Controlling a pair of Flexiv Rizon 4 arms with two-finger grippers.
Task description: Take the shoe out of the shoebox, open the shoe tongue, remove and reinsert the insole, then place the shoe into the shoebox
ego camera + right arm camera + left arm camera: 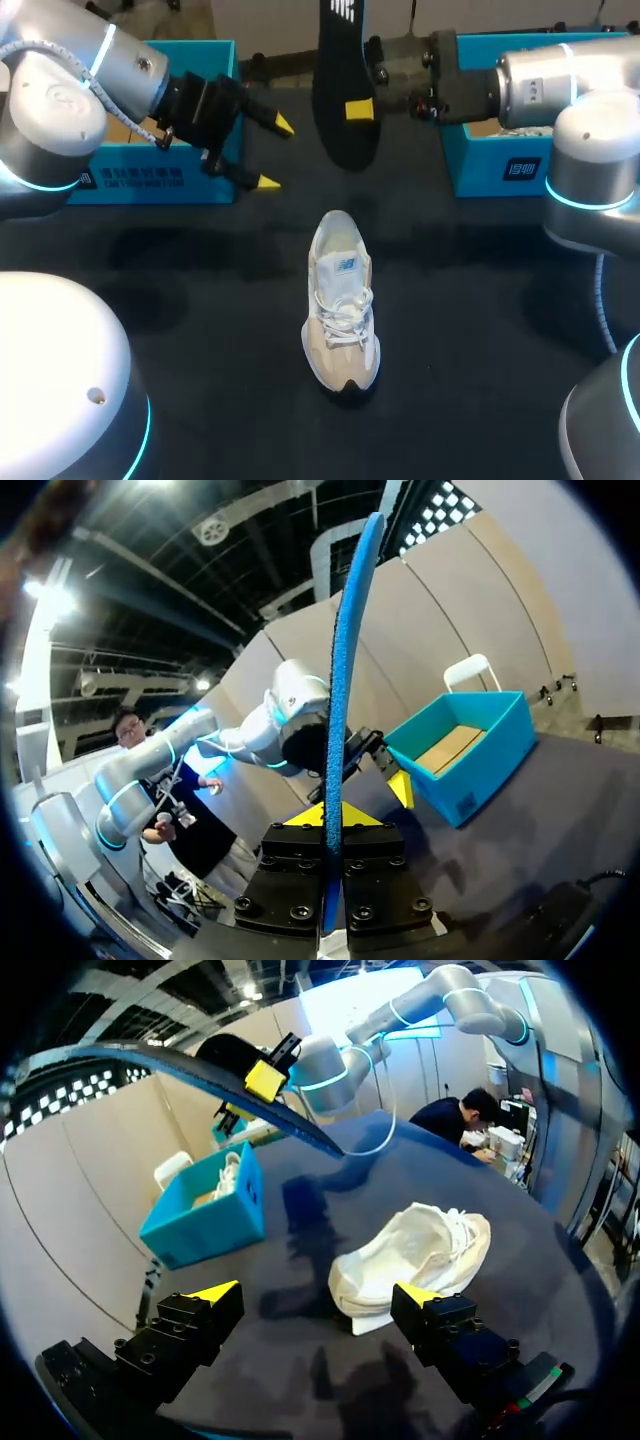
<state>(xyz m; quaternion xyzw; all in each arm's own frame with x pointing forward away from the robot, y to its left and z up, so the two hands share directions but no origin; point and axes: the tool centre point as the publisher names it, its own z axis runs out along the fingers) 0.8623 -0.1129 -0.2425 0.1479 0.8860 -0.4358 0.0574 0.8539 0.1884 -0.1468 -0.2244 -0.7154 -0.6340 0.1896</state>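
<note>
Up beyond the shoe (342, 300), insole (338, 130) pinched in right claw (355, 108), left claw (276, 153) wide open, empty

The shoe (341, 300) stands alone in the middle of the table, with bare tabletop (200, 300) on every side, so it is open to reach from left, right, front and above. Behind it, the gap between the two blue boxes is crowded. The insole (343, 90) is held there off the table, clamped in the right gripper (360, 110). The left gripper (276, 153), fingers spread, sits near it on the other side. The left box (150, 180) and right box (480, 165) each have an arm crossing over them.
</note>
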